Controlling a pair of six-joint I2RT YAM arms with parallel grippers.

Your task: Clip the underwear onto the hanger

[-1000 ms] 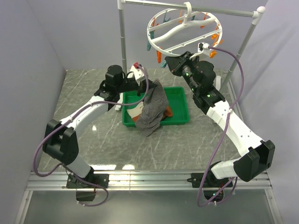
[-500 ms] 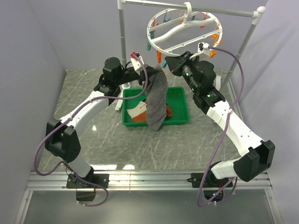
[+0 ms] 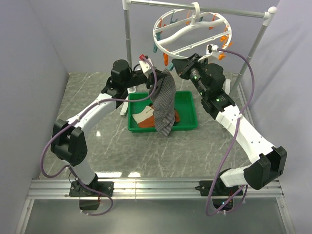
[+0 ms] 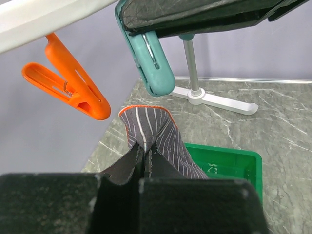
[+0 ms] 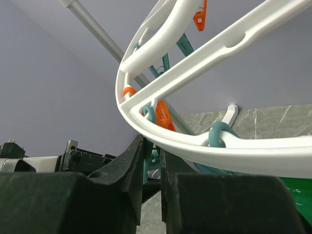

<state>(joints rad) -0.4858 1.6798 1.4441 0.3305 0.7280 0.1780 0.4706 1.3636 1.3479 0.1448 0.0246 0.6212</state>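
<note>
The grey striped underwear hangs from my left gripper, which is shut on its top edge just below the hanger's near-left rim. Its lower end dangles over the green tray. In the left wrist view the pinched fold sits just below a teal clothespin and beside an orange clothespin. The white ring hanger hangs from the rack bar. My right gripper is shut on that teal clothespin under the hanger ring, squeezing its handles.
A green tray under the underwear holds an orange-rust garment and a white cloth. The tube rack's posts and foot stand at the back. Grey walls close in on both sides.
My left gripper has lifted the underwear up, close under the hanger's clothespins. The cloth now hangs longer above the tray. The right arm has stayed put.
</note>
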